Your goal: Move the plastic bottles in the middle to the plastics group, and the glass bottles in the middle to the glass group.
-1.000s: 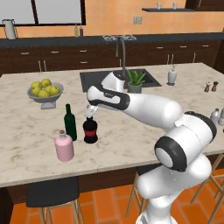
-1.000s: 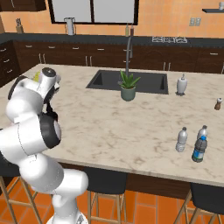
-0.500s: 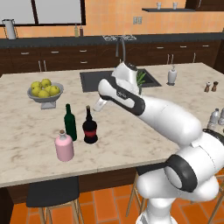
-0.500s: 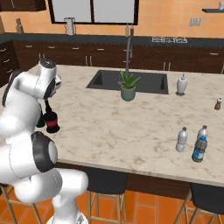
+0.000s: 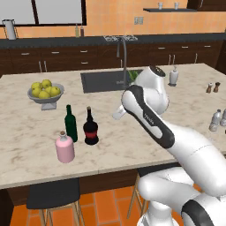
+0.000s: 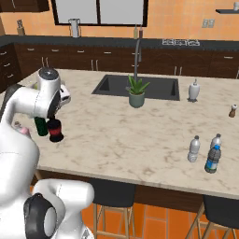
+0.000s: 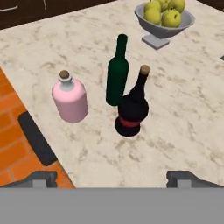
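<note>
Pink bottle (image 7: 70,99) sits left of dark green bottle (image 7: 117,73); black bottle (image 7: 131,108) upright just right of green, nearly touching. Gripper (image 7: 111,178) above the counter (image 7: 183,100), jaws wide, empty, well clear of black bottle.

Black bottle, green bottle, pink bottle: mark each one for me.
black bottle (image 7: 130,109), hand view, on its round body
green bottle (image 7: 117,81), hand view, mid-body
pink bottle (image 5: 65,148), left base view, on its squat body
</note>
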Tool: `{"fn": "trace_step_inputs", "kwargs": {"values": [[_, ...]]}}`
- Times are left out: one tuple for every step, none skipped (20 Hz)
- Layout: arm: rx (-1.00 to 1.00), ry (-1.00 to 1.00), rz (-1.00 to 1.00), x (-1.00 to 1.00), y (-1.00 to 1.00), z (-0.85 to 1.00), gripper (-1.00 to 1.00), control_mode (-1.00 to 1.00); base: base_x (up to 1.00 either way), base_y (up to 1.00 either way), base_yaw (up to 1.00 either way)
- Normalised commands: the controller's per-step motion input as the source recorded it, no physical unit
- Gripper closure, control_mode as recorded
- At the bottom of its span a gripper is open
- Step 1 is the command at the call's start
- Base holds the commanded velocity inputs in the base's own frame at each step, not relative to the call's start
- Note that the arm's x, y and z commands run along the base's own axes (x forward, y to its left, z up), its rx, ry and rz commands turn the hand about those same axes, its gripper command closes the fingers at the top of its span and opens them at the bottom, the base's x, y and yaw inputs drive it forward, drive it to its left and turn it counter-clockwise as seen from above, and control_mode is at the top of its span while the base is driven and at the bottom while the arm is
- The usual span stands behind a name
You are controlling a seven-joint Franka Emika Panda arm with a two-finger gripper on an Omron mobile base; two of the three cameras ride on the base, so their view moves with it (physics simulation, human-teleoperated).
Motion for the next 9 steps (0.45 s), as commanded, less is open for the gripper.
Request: {"fn": "trace_step_inputs", "kwargs": {"values": [[-0.07, 0.0, -0.26, -0.71, -0.7, 0.0, -1.0, -1.0, 0.0, 0.0, 0.0], [-0.06, 0.0, -0.28, -0.73, -0.72, 0.0, -1.0, -1.0, 0.0, 0.0, 0.0], [-0.07, 0.0, -0.3, -0.68, -0.72, 0.0, -1.0, -1.0, 0.0, 0.0, 0.0], [-0.09, 0.0, -0.32, -0.66, -0.74, 0.0, -1.0, -1.0, 0.0, 0.0, 0.0], [-0.09, 0.0, -0.35, -0.62, -0.79, 0.04, -1.0, -1.0, 0.0, 0.0, 0.0], [-0.09, 0.0, -0.37, -0.64, -0.84, 0.11, -1.0, -1.0, 0.0, 0.0, 0.0], [-0.08, 0.0, -0.46, -0.6, -0.71, 0.19, -1.0, -1.0, 0.0, 0.0, 0.0], [-0.13, 0.0, -0.51, -0.48, -0.59, 0.24, -1.0, -1.0, 0.0, 0.0, 0.0], [-0.15, 0.0, -0.52, -0.37, -0.59, 0.29, -1.0, -1.0, 0.0, 0.0, 0.0]]}}
